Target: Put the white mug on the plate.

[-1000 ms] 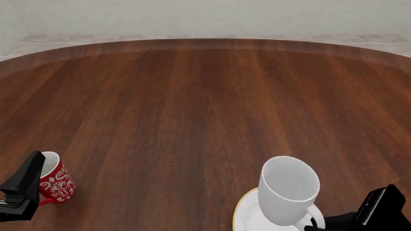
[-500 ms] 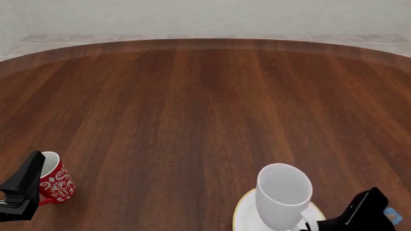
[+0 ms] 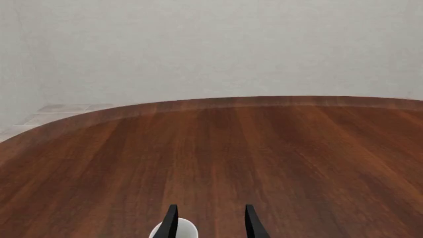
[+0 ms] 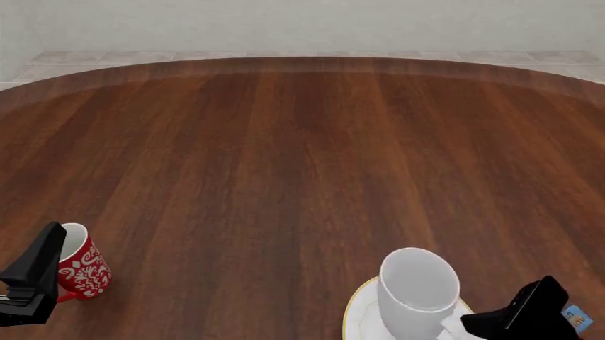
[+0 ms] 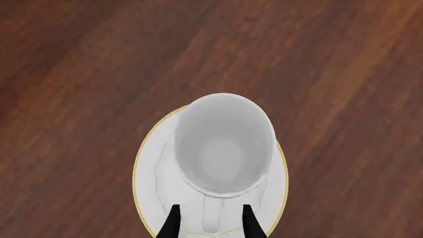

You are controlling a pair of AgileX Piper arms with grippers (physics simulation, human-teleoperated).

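Dark wood table (image 4: 302,156), round-edged, before a pale wall and tiled floor.

White mug (image 4: 417,289): near the front edge on the right, upright with its mouth open upward, over the plate (image 4: 358,306). In the right wrist view the mug (image 5: 223,145) covers most of the plate (image 5: 148,173), whose gold rim shows on both sides. Whether the mug's base touches the plate cannot be told.

Right gripper (image 5: 209,224): beside the mug, at its handle, pointing down. Its two dark fingers (image 5: 172,223) stand on either side of the mug's handle (image 5: 211,215), with a visible gap between each finger and the handle; the jaws appear parted, not clamped. In the front view the right arm (image 4: 529,315) enters from the lower right corner, just beside the mug.

Red mug (image 4: 81,268): white floral pattern, near the front edge on the left, well apart from the plate.

Left gripper (image 3: 209,223): fingers spread, nothing held between them; the red mug's white rim (image 3: 174,229) lies below one finger. In the front view the left arm (image 4: 33,276) sits just beside the red mug.
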